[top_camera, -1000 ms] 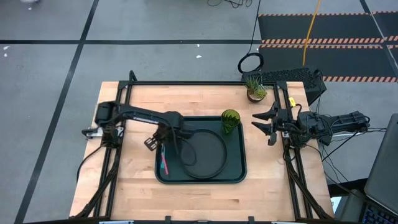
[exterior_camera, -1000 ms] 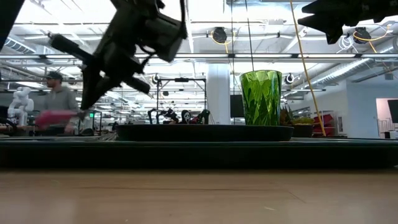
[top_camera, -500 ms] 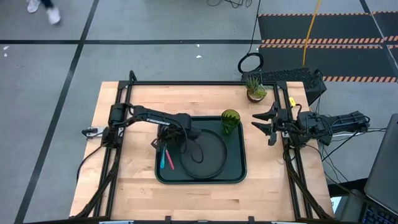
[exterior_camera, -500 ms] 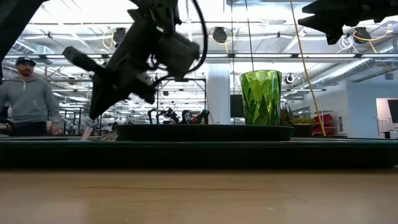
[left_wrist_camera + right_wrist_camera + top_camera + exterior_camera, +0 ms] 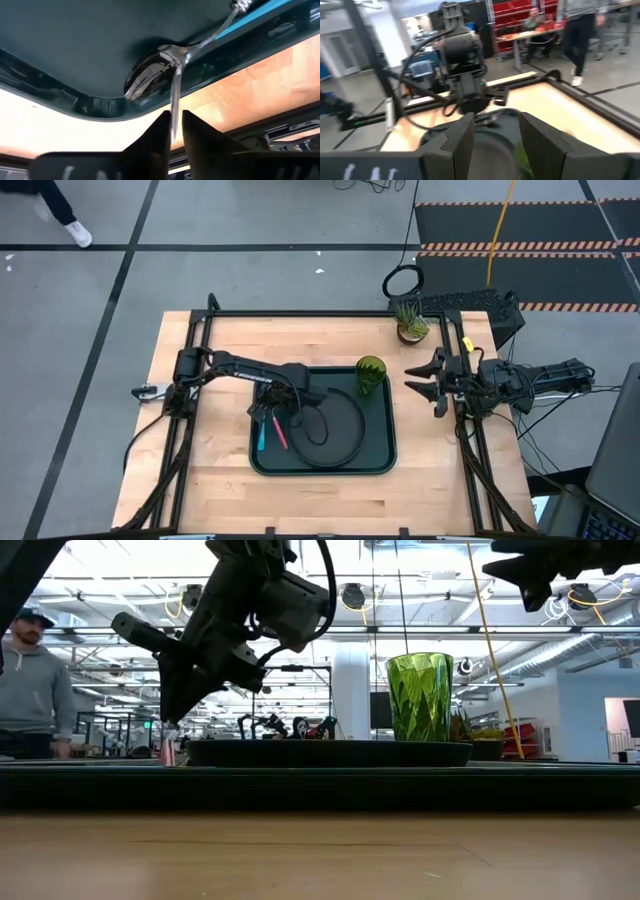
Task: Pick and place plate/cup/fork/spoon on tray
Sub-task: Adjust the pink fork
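Note:
The dark green tray (image 5: 385,458) lies mid-table. The dark plate (image 5: 335,430) lies in its right part. The green cup (image 5: 370,375) stands upright in its far right corner and also shows in the low view (image 5: 420,695). The blue-handled spoon (image 5: 261,436) lies in the tray's left part, its bowl (image 5: 147,77) by the rim. My left gripper (image 5: 268,412) is low over the tray's left part, letting go of the red-handled fork (image 5: 281,432). My right gripper (image 5: 432,387) is open and empty, above the table to the right of the tray. My left gripper is letting go of a thin silver strip of the fork (image 5: 174,107) between its two fingertips, coming from above and slanting down toward the tray's left rim. The red handle (image 5: 283,436) slants away toward the near right. Its end (image 5: 167,750) reaches down to the tray's level.
A small potted plant (image 5: 410,322) stands at the table's far right. Black frame rails run along the table's left and right sides. A person (image 5: 30,680) stands beyond the table. Bare wood lies left of the tray and along the near edge.
My left gripper has shifted a little over the tray's left part, carrying the fork. The fork's red handle has swung toward the near right and come down beside the spoon.

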### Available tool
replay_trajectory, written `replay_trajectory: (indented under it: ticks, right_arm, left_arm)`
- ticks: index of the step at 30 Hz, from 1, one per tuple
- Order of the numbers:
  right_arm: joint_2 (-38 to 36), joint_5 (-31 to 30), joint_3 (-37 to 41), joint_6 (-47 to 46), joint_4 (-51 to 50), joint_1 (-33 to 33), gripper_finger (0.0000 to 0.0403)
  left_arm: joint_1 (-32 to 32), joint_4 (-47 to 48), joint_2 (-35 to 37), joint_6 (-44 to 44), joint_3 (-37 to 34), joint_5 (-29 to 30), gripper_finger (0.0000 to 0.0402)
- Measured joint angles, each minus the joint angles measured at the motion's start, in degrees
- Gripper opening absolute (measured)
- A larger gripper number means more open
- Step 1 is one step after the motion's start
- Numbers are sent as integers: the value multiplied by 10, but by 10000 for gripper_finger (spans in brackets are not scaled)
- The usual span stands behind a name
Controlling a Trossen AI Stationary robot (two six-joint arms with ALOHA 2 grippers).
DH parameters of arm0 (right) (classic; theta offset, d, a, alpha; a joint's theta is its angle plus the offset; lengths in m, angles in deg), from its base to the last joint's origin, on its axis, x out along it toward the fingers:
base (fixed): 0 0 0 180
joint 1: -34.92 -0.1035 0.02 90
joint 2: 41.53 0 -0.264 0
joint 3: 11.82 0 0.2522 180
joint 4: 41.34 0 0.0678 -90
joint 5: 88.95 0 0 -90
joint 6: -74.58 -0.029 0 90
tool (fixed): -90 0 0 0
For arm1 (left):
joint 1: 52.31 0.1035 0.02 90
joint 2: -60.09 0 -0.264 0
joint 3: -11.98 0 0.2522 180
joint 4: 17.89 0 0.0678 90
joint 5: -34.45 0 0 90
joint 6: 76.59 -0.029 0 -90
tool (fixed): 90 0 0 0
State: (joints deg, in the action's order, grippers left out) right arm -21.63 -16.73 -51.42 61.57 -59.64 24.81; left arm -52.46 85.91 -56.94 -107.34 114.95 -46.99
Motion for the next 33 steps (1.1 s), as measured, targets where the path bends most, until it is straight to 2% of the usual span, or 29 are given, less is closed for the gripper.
replay_trajectory:
  ticks: [3,7,13,20,23,27,30,33]
  right_arm:
    - [0,28,0,-1,0,0,150]
    - [0,31,0,-13,0,0,150]
    - [0,31,0,-13,-1,0,150]
    - [0,30,0,-11,-5,0,150]
    - [0,30,0,-9,-6,0,150]
    - [1,28,0,-9,-14,0,150]
    - [5,27,0,-12,-20,0,150]
    - [9,27,0,-18,-19,0,150]
  left_arm:
    - [-2,0,0,7,0,5,76]
    - [-2,0,0,14,0,7,114]
    - [-2,0,0,55,0,54,152]
    - [-5,0,0,182,0,47,161]
    - [-6,-17,9,261,-1,2,161]
    - [-13,-109,44,341,-4,-59,161]
    - [-23,-169,85,372,-4,-54,161]
    - [-22,-207,121,417,-4,-11,161]
